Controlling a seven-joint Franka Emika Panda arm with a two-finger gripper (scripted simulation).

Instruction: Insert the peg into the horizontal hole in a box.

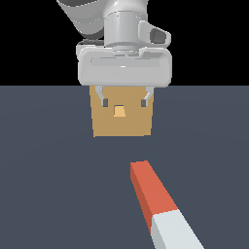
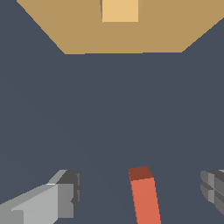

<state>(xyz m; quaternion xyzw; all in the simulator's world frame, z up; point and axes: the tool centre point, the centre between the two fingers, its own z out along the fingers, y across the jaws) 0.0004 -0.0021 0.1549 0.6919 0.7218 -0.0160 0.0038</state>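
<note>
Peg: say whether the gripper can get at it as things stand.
Probably yes. The peg lies alone on the floor, nothing on or beside it, and the gripper hangs with jaws open, empty.

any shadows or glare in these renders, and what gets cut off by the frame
Exterior view: flat lighting, no cast shadows or glare; black backdrop; the peg has its white end cropped. Wrist view: equally sharp; the box and hole are cropped, and the open gripper partly.

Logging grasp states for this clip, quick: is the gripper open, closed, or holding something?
Gripper: open, holding nothing; the peg lies on the floor, apart from the fingers.
</note>
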